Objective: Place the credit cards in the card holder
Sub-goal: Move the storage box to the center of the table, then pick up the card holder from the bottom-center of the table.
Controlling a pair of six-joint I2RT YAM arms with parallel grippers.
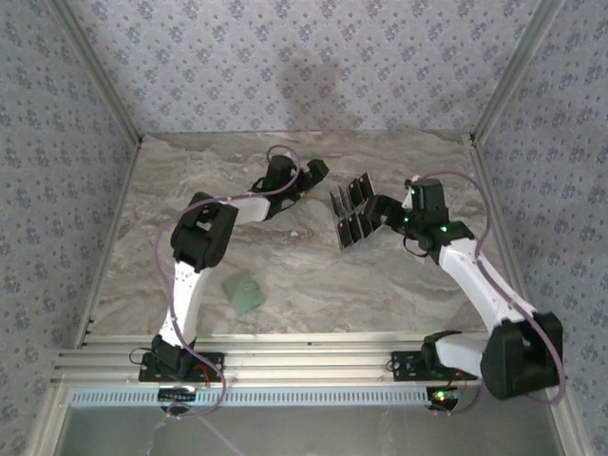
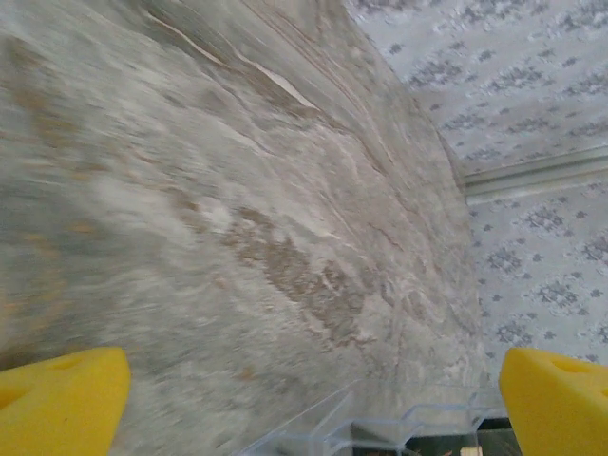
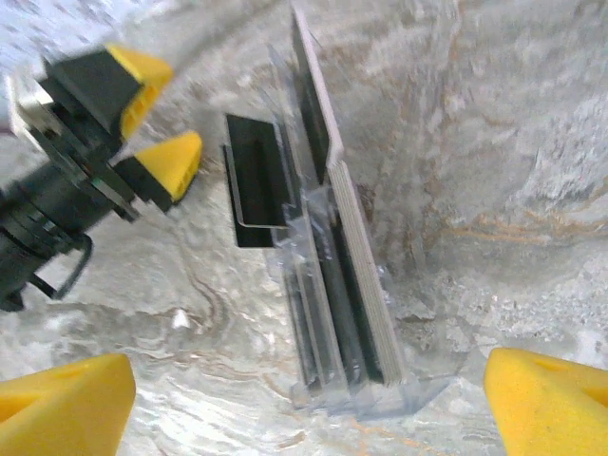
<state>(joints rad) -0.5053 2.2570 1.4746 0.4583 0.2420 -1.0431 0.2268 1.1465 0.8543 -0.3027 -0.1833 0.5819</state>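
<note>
Marble-patterned tabletop (image 1: 399, 275), grey-beige veining, enclosed by floral-papered walls.

Item 1: credit cards (image 3: 361, 275). Thin, dark and glossy, they stood on edge in the slots of a clear acrylic stand (image 3: 380, 394) near the middle of the tabletop. They sat spaced apart in separate slots, in two rows of about four. All were in the stand; none had been lifted.

Item 2: card holder (image 1: 245, 291). Pale sage-green and roughly square, it lay flat on the tabletop beside the left arm, well apart from the stand. Whether it was folded shut or open could not be told.

Item 3: left claw (image 1: 313, 173). Yellow-tipped, spread wide and holding nothing, it was just beyond the stand on its far-left side.

Item 4: right claw (image 3: 304, 408). Also spread wide and empty, it faced the stand's end from close range, with the cards lined up between its tips.

Step judged in hand: the approach to the cards, before any first pick. The next move would likely call for one claw to close on the exposed upper edge of a single card, not the whole row, and draw it straight up out of its slot. The holder would then need opening and steadying.

Markings: no brand, number or lettering was legible on cards, stand or holder.
</note>
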